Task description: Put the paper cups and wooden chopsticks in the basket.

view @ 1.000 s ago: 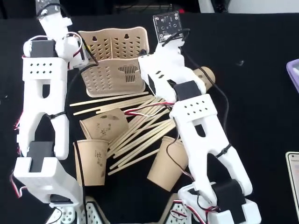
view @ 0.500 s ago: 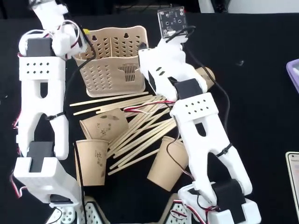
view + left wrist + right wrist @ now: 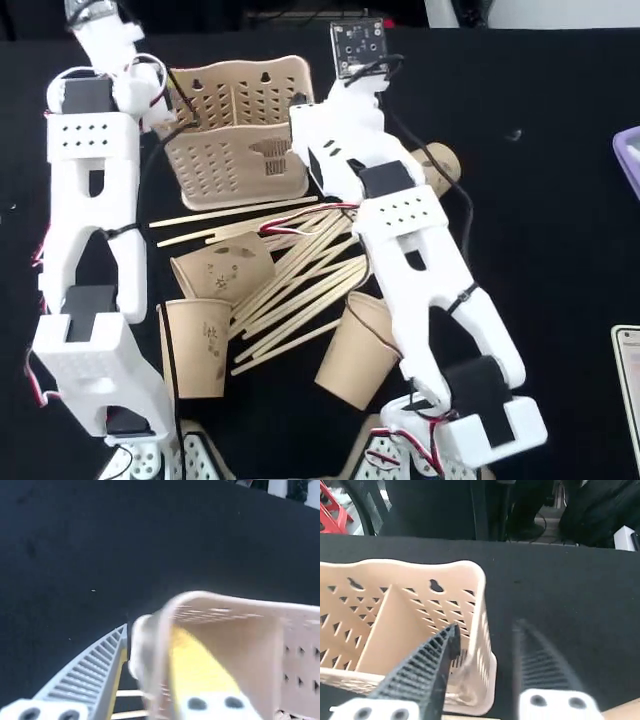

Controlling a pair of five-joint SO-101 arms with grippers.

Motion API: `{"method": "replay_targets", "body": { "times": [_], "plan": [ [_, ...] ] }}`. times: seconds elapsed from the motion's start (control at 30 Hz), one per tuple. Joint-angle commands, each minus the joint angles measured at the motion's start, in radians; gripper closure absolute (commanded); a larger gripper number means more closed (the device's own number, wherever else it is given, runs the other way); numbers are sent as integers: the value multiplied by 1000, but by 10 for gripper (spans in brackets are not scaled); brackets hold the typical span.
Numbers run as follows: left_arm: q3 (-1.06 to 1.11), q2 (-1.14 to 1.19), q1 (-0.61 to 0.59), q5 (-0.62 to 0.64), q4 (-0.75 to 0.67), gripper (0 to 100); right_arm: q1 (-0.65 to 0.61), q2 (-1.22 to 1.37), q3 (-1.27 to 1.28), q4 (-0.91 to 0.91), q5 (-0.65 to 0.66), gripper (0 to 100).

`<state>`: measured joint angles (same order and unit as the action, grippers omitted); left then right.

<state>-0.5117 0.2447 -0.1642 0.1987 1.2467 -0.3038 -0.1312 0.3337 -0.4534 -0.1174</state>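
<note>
The basket (image 3: pixel 240 150) sits at the far side of the black tabletop (image 3: pixel 540 250). The left gripper (image 3: pixel 149 630) has its fingers closing on the basket's left wall, 1 inside and 1 outside. The right gripper (image 3: pixel 487 627) straddles the basket's right wall with its fingers apart. Nearer, wooden chopsticks (image 3: pixel 300 280) lie scattered among 3 paper cups (image 3: pixel 222 268). A 4th cup (image 3: pixel 440 165) lies right of the basket, partly behind the right arm.

Left arm (image 3: pixel 90 200): stretching forward, wrist bending inward toward the other arm.
Left gripper (image 3: pixel 147 630): closing on the basket (image 3: pixel 240 630) wall, one finger against each face.
Right arm (image 3: pixel 400 230): leaning forward and inward.
Right gripper (image 3: pixel 485 630): half open and closing, holding nothing, basket wall standing between its fingers.
</note>
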Motion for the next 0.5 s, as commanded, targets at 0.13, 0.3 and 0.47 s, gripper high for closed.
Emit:
{"method": "replay_targets", "body": {
  "times": [0.13, 0.3, 0.47],
  "plan": [
    [-38, -15, -8, -3, 118, 970, 49, -33, -50, -107, 3, 988],
    [-111, -14, 53, -35, 272, 970, 52, -102, -50, -207, 20, 988],
    [-134, -14, 107, -92, 354, 970, 55, -194, -41, -339, 106, 988]
  ]
}}
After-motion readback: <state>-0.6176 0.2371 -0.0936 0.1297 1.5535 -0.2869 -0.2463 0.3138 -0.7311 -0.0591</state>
